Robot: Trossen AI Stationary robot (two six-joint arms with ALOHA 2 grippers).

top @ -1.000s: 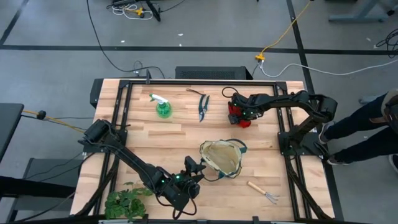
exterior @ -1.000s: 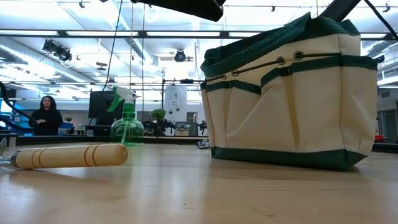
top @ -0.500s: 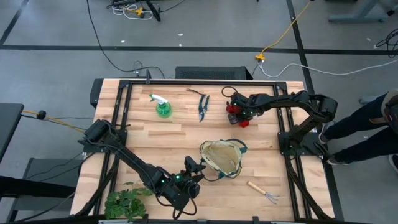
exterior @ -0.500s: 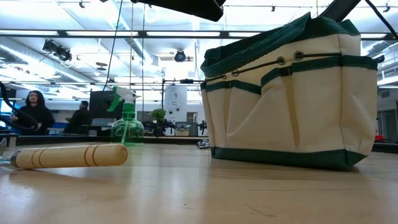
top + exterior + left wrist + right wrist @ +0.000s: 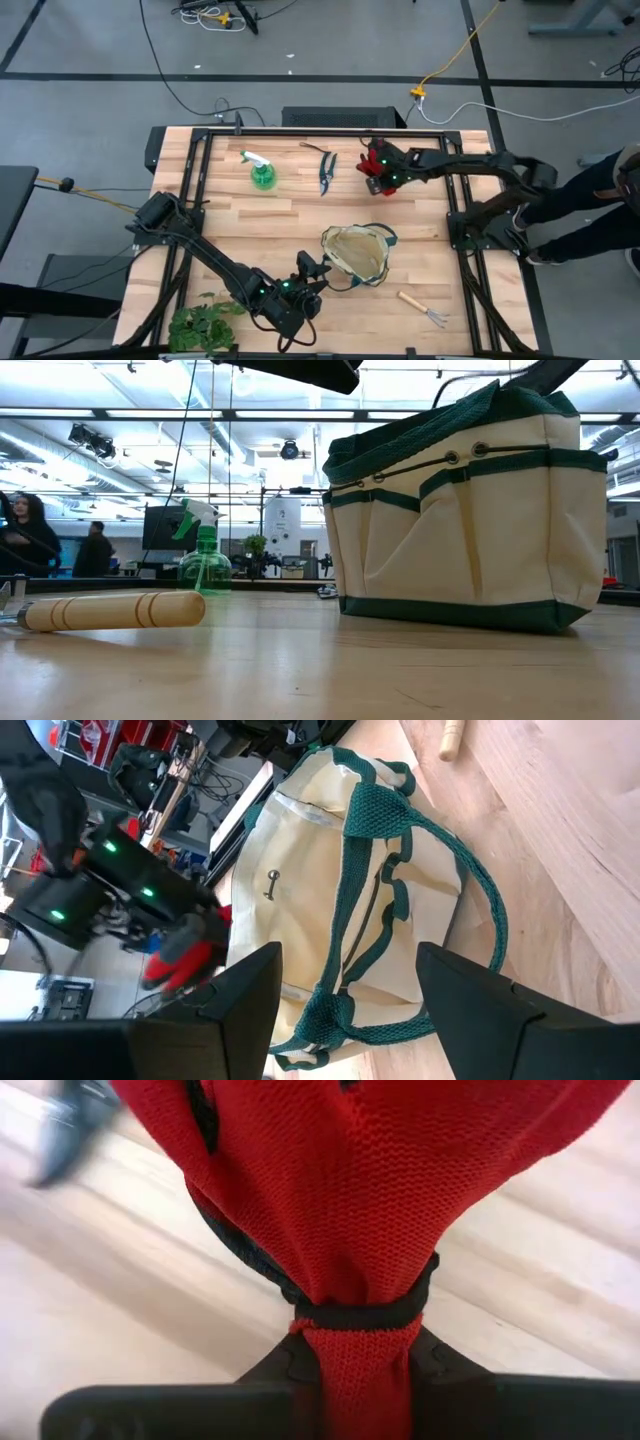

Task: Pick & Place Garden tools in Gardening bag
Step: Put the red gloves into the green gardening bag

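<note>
My right gripper is shut on the red gloves over the table's far right part; they fill the right wrist view. The gardening bag, cream with dark green trim, stands open-topped on its base at centre right. My left gripper waits open just left of the bag, facing it and touching nothing. A green spray bottle stands at the far left. Dark-handled shears lie beside it. A wooden-handled hand rake lies near the front right. My right gripper pinches a bunched red part of the gloves between its two fingers, just past a black band around the fabric. The arm reaches in from the table's right. The gloves bulge out beyond the fingers and look lifted off the wood.
A leafy green plant bunch lies at the near left corner. In the low view the rake's wooden handle lies in front, the spray bottle behind it. A person stands off the table's right edge.
My right gripper has risen and gone a little toward the table's far edge, taking the red gloves with it; they have come up off the wood where they lay.
</note>
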